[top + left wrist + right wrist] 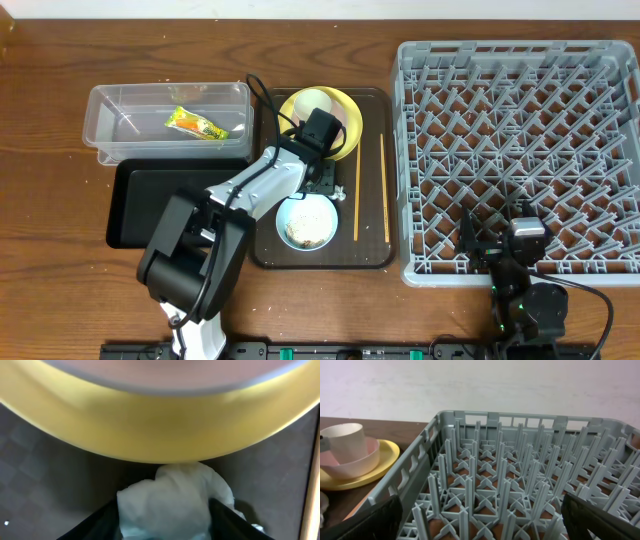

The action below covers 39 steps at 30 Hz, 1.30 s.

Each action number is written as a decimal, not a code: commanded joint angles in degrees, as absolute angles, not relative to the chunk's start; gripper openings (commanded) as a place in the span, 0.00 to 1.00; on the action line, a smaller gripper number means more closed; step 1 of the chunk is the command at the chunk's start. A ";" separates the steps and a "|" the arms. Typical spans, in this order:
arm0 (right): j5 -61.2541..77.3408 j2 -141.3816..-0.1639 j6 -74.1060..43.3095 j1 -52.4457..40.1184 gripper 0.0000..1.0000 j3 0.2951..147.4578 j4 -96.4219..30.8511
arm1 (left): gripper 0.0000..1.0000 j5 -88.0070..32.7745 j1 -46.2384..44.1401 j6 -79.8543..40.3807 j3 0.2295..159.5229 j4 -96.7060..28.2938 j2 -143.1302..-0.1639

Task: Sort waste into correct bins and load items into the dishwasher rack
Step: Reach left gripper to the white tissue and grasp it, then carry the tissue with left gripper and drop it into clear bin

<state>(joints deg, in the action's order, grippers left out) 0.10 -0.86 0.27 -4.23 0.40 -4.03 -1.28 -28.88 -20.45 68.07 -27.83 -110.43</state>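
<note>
You're sorting waste: your left gripper (165, 522), just below the yellow plate (150, 435) mid-frame, seems half-closed on the white wrapper (172, 495). Next, lift it clear toward the clear tub (100, 100), upper left. Your right gripper (480, 515) gapes empty.

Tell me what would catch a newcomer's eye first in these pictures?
The large grey dishwasher rack fills the right side, with nothing in it. At centre, the left pincer reaches over the brown tray, a crumpled white wrapper between its fingers, beside the yellow plate. A snack wrapper lies in the clear tub.
</note>
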 commanded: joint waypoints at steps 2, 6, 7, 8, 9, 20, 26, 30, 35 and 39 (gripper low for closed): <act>0.27 -0.75 0.08 -3.40 0.99 0.32 -4.25 | 0.41 -0.56 -28.67 -20.88 68.49 -27.73 -110.80; 0.27 -0.75 0.08 -3.40 0.99 0.32 -4.25 | 0.24 -0.56 -28.62 -20.86 68.49 -27.73 -109.40; 0.27 -0.75 0.08 -3.40 0.99 0.32 -4.25 | 0.24 -0.56 -28.62 -20.86 68.49 -27.73 -108.81; 0.27 -0.75 0.08 -3.40 0.99 0.32 -4.25 | 0.23 -0.54 -28.62 -20.86 68.51 -27.73 -108.05; 0.27 -0.75 0.08 -3.40 0.99 0.32 -4.25 | 0.22 -0.36 -28.56 -20.88 68.55 -27.73 -107.11; 0.27 -0.75 0.08 -3.40 0.99 0.32 -4.25 | 0.11 9.67 -23.46 -20.86 68.60 -28.34 -93.62; 0.27 -0.75 0.08 -3.40 0.99 0.32 -4.25 | 0.13 15.18 -17.41 -20.86 68.60 -26.68 -90.50; 0.27 -0.75 0.08 -3.40 0.99 0.32 -4.25 | 0.13 15.99 -12.58 -20.88 68.58 -24.53 -90.56; 0.27 -0.75 0.08 -3.40 0.99 0.32 -4.25 | 0.16 15.94 -7.22 -21.87 68.58 -22.46 -90.56; 0.27 -0.75 0.08 -3.40 0.99 0.32 -4.25 | 0.17 15.94 -5.04 -22.22 68.58 -21.63 -91.07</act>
